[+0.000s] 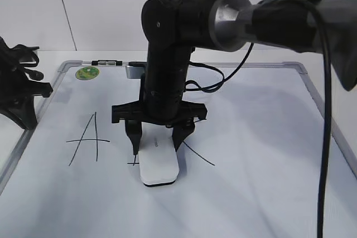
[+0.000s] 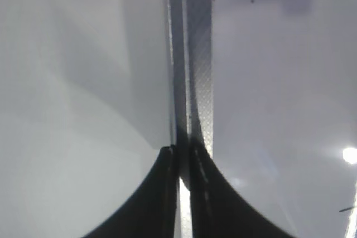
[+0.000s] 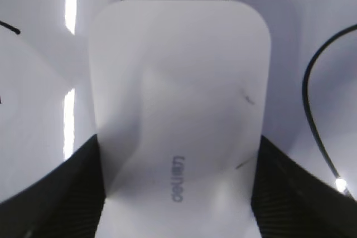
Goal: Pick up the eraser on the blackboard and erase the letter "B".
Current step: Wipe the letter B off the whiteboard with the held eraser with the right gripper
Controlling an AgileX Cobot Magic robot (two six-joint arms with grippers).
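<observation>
- Exterior view: we see the right gripper point(image 1: 158, 137) pointing down over the middle of the blackboard point(image 1: 268, 154), its two fingers set against the sides of the white eraser point(image 1: 158, 166).
- The eraser lies flat on the board, where the letter "B" would stand; only short black strokes show beside it, so we cannot make out the letter itself.
- The letter "A" point(image 1: 87, 139) sits toward the board's left edge, and a green magnet point(image 1: 87, 73) lies near the far left corner, with a marker point(image 1: 107, 62) along the far edge.
- The left gripper point(image 1: 19, 90) rests off the board's left edge.
- Left wrist view: we see the left gripper point(image 2: 183, 163) with its fingers nearly together, holding nothing, above the grey frame point(image 2: 195, 54).
- Right wrist view: we see the eraser point(image 3: 178, 121) filling the frame, both dark fingers point(image 3: 72, 193) clamped against its long sides, with thin black strokes on the board around it.
</observation>
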